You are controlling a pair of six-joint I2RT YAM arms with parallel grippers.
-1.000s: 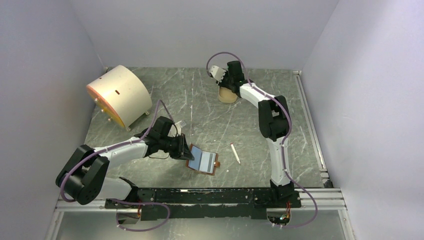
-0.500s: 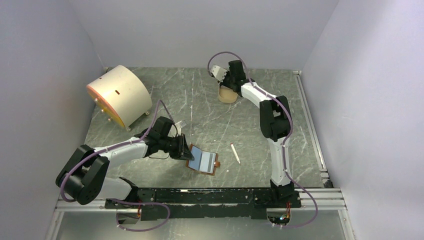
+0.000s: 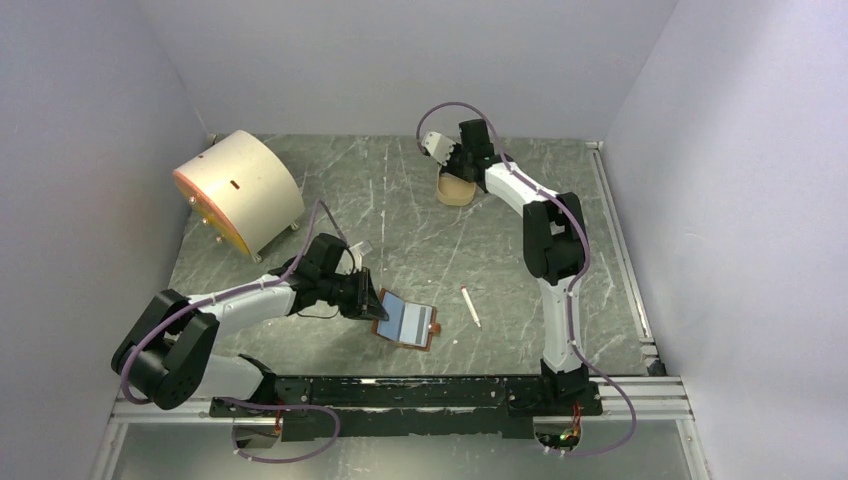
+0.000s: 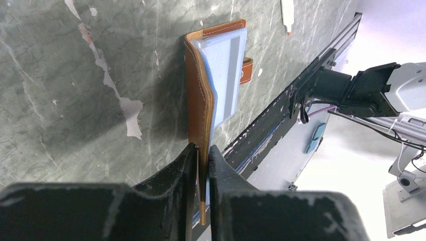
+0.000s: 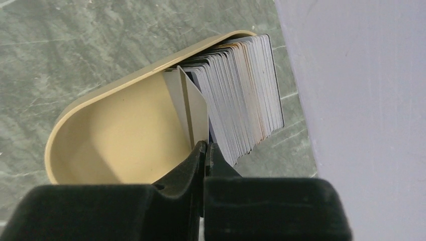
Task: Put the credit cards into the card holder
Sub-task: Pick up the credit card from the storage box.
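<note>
1. left gripper (image 4: 202, 154) clamped on card holder (image 4: 221, 75) cover edge; holder open
2. white stick (image 3: 469, 306) just right of card holder
3. right gripper (image 5: 205, 149) pinching one of the credit cards (image 5: 241, 95) in tan tray (image 5: 100, 98); well beyond card holder

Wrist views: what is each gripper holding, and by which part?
The left gripper pinches the card holder by its brown cover edge; the right gripper pinches one credit card by its bottom corner.
</note>
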